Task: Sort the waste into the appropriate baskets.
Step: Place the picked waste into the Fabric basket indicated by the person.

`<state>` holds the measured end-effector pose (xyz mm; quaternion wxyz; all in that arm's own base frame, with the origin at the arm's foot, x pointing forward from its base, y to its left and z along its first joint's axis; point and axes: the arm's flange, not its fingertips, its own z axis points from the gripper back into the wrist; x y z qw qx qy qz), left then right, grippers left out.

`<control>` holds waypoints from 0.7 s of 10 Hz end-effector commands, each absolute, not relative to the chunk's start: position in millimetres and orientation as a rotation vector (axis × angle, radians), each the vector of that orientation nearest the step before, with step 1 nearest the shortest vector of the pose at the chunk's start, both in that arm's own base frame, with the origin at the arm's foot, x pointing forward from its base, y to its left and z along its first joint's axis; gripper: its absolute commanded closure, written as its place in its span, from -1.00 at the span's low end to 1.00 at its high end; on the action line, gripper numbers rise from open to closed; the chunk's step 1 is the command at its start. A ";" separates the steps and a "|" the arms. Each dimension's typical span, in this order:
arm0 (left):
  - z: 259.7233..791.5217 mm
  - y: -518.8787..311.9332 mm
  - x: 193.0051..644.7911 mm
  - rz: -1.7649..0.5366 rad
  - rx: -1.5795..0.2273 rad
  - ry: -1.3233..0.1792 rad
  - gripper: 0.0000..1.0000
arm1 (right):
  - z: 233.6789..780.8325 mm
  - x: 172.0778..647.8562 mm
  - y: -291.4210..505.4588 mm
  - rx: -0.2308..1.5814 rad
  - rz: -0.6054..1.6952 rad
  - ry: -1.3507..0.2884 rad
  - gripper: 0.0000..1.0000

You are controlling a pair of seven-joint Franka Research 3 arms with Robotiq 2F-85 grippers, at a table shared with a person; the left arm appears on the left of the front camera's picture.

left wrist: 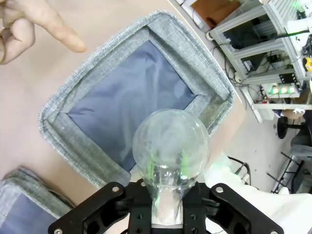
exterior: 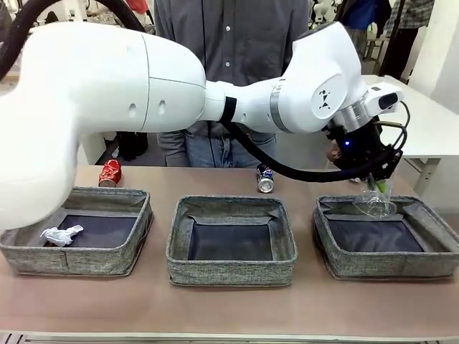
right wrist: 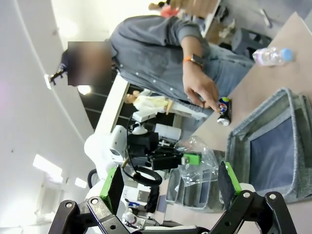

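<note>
Clear plastic cup (left wrist: 170, 146) hangs in opening left pincer (left wrist: 166, 195) above right-hand basket (exterior: 391, 264); right pincer (right wrist: 171, 183) spread.

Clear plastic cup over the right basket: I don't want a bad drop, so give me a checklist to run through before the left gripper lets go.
1. Left gripper shut on the clear plastic cup: no; it is already opening.
2. Cup above the right basket, inside its rim: ok; it hangs close to the rim.
3. Person's hand outside the basket: ok; it points from beyond the rim.
4. Right gripper open and away from the cup: ok.
5. This basket is the one for plastic: cannot tell; the baskets bear no labels.
</note>
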<state>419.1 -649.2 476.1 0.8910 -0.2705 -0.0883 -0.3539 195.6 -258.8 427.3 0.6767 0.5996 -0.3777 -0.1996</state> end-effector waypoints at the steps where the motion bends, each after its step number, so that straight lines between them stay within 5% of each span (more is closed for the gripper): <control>1: 482.9 -657.5 424.1 -0.729 -0.549 -0.189 -0.41 | 431.0 197.8 -260.1 1.342 -0.459 -0.866 -1.00; 2: 483.7 -656.6 424.2 -0.728 -0.552 -0.196 -1.00 | 431.0 197.8 -260.1 1.342 -0.459 -0.866 -1.00; 3: 483.9 -655.1 424.4 -0.717 -0.550 -0.202 -0.46 | 431.0 197.8 -260.1 1.342 -0.459 -0.866 -1.00; 4: 484.2 -653.3 424.6 -0.713 -0.549 -0.203 -1.00 | 431.0 197.8 -260.1 1.342 -0.459 -0.866 -1.00; 7: 487.9 -648.8 423.1 -0.703 -0.562 -0.207 -1.00 | 431.0 197.8 -260.1 1.342 -0.459 -0.866 -1.00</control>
